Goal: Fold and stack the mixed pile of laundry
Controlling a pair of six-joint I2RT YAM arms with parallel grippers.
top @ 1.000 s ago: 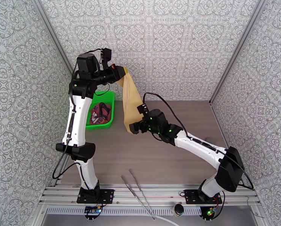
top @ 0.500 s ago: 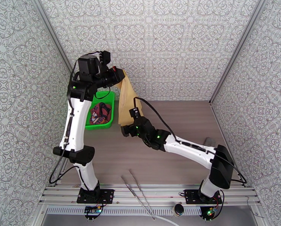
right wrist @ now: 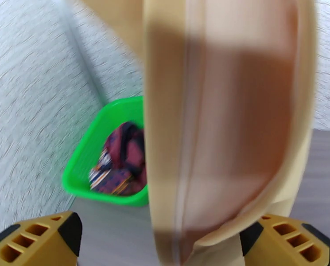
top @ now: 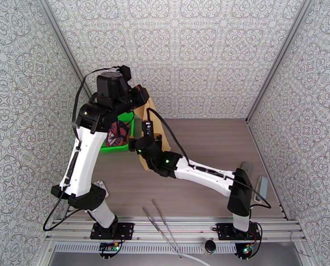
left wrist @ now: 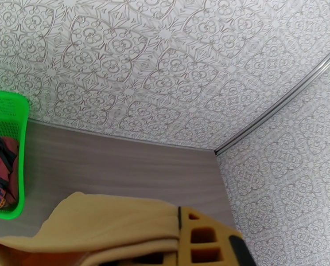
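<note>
**Tan cloth hanging from the raised left hand**

Tan cloth (top: 156, 129) is hanging in a long, narrow drape from the left hand (top: 141, 95), which is pinching its upper edge tightly, high above the far left part of the table (top: 200, 138). In the left wrist view the cloth (left wrist: 111, 222) is bunching in soft folds right against one yellow finger (left wrist: 204, 240). The lower end is dangling just over the wood, beside the green basket (top: 120, 148).

The right hand (top: 136, 145) is reaching in low from the right, and its arm is stretching across the middle of the table. Its jaws are standing wide apart. In its own view the cloth (right wrist: 235, 129) is falling between the two yellow fingers (right wrist: 40, 238) and is not being gripped by them; its lower edge is sitting close to the finger on the right of that picture. That picture is blurring, so I cannot tell whether they are touching.

The maroon tank top (top: 116, 131) is lying crumpled inside the basket (right wrist: 83, 160), with its dark trim and printed front partly showing (right wrist: 120, 165). The basket is sitting at the far left of the table, near the patterned wall.
</note>
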